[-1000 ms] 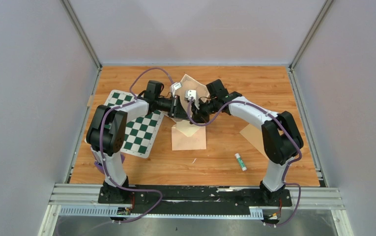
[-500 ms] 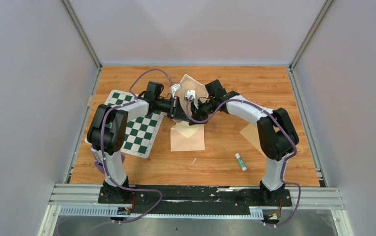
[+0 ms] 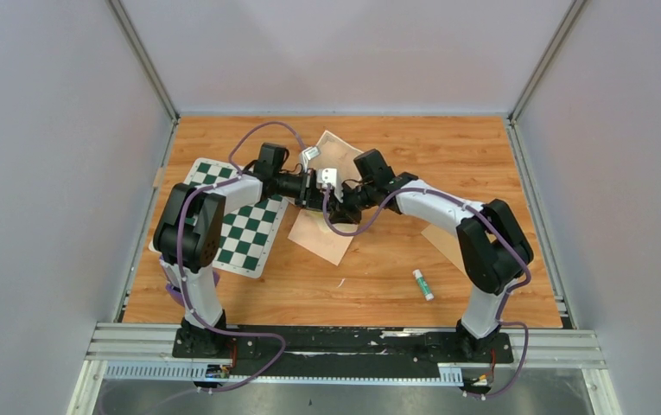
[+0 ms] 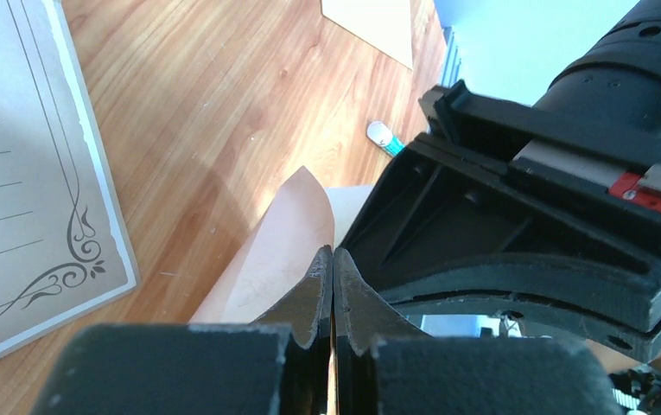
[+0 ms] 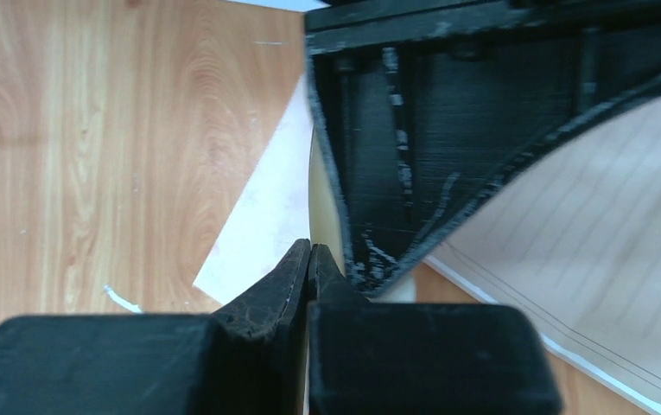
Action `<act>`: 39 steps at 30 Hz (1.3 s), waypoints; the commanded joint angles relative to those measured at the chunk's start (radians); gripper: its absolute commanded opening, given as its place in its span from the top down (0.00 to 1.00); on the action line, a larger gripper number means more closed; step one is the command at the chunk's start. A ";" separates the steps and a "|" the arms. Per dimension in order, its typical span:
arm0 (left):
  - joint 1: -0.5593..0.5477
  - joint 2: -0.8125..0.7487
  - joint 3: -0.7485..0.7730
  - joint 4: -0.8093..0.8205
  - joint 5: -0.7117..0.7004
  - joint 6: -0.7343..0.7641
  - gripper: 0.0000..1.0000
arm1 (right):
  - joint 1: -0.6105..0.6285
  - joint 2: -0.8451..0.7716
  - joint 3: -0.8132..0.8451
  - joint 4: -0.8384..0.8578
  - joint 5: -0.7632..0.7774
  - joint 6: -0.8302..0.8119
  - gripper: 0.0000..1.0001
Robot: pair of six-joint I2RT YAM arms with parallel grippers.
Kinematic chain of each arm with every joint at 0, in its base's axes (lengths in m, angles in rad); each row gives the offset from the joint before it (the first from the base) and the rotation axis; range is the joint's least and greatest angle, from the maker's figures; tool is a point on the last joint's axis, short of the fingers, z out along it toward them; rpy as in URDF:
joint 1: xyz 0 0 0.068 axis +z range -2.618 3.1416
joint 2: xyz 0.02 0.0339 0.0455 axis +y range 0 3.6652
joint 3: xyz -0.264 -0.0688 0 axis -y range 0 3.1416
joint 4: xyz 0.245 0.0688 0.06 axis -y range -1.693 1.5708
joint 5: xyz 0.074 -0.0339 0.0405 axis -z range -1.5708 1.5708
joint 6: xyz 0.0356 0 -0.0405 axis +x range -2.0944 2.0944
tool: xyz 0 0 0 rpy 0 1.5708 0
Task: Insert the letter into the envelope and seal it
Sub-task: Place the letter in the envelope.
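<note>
"Where's the letter (image 3: 337, 156)?"

"Flat on the wooden table (image 3: 448, 156), just behind the two grippers, with its ornate border facing up. It's outside the envelope (image 3: 318, 238)."

"And the envelope?"

"Just in front of the letter, lying askew, with one edge curled up off the wood. The left gripper (image 4: 333, 259) has its fingers pressed together on that raised paper. The right gripper (image 5: 309, 251) is nipping it too, hard up against the left one."

"Anything else around?"

"A green-and-white checkerboard (image 3: 240, 220) under the left arm, a glue stick (image 3: 422, 284) near the right arm, and a plain tan sheet (image 3: 443, 238) partly hidden behind that arm."
</note>
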 commanded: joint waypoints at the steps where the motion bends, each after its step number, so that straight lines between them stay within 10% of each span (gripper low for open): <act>1: -0.008 -0.022 0.004 0.004 0.028 0.021 1.00 | 0.003 -0.053 -0.005 0.140 0.081 0.031 1.00; 18: 0.006 0.047 0.092 -0.096 0.003 0.065 0.95 | -0.028 0.040 0.038 0.081 0.082 0.071 1.00; 27: 0.025 0.051 0.278 -0.265 -0.300 0.109 0.41 | -0.074 0.140 0.112 0.013 0.094 0.216 1.00; 33: 0.101 -0.076 0.308 -0.420 -0.556 0.033 0.38 | -0.110 0.163 0.111 -0.032 0.083 0.329 1.00; 39: 0.128 -0.290 -0.007 -0.486 -0.609 -0.118 0.25 | -0.185 0.118 0.013 -0.011 0.097 0.537 1.00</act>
